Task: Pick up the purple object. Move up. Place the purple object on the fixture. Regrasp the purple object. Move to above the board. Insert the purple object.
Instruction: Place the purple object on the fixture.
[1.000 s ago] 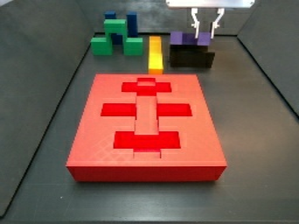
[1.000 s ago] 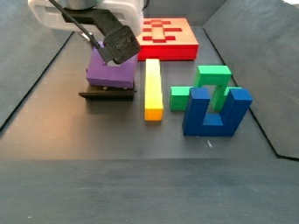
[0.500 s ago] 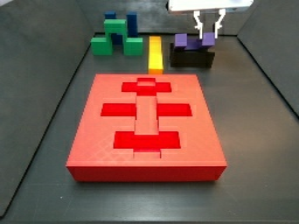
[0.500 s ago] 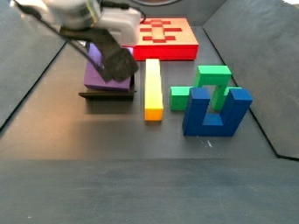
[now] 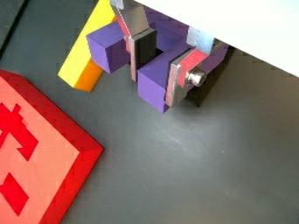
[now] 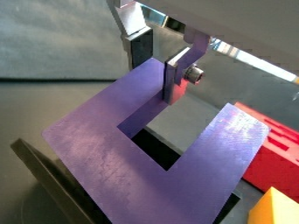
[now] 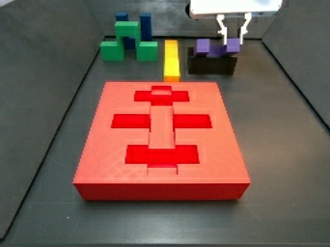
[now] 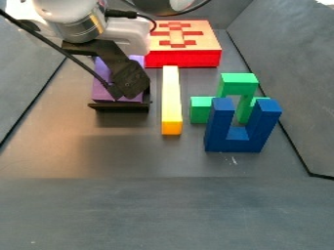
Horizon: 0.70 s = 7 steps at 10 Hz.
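Jaws: narrow, the gripper (image 5: 162, 63) clamping one prong of the purple object (image 5: 162, 87).
Purple object: held just over the fixture (image 7: 211, 66), near the desk's far right corner.
Board (image 7: 161, 140): mid-desk, well apart.
Yellow bar (image 7: 173, 58): just beside the fixture.

No words, numbers or labels are readable anywhere; the gripper (image 7: 233, 41) over the far right corner bears no marking either.

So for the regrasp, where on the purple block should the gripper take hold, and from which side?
Probably one prong, from above. The purple block is held just over the fixture with its notch open toward the gripper, whose fingers straddle one prong. The prong's flat parallel faces suit the pads.
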Motion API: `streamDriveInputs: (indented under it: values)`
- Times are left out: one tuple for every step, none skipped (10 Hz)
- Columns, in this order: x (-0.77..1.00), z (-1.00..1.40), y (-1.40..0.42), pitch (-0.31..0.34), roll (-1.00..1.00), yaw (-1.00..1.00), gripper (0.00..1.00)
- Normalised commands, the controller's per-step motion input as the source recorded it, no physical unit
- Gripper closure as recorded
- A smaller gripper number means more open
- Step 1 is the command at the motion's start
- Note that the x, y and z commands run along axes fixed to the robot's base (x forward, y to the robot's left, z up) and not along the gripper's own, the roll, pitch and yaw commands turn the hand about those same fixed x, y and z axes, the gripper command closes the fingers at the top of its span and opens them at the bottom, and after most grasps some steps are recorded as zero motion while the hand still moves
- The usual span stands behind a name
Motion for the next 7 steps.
streamDriveInputs:
  values:
    - [-0.18,-0.13,-0.07,0.169,0.34,0.24,1.00]
    - [-0.04,-0.06,-0.01,0.254,0.29,0.19,1.00]
    - [0.00,-0.01,0.00,0.243,0.20,0.10,1.00]
    - [0.01,-0.03,0.00,0.051,0.01,0.05,1.00]
    - [0.00,0.00,0.00,-0.003,-0.01,0.00,1.00]
    - [0.13,0.00,0.02,-0.297,-0.39,-0.06,1.00]
    - [0.00,0.09,0.02,-0.511,-0.52,-0.12,1.00]
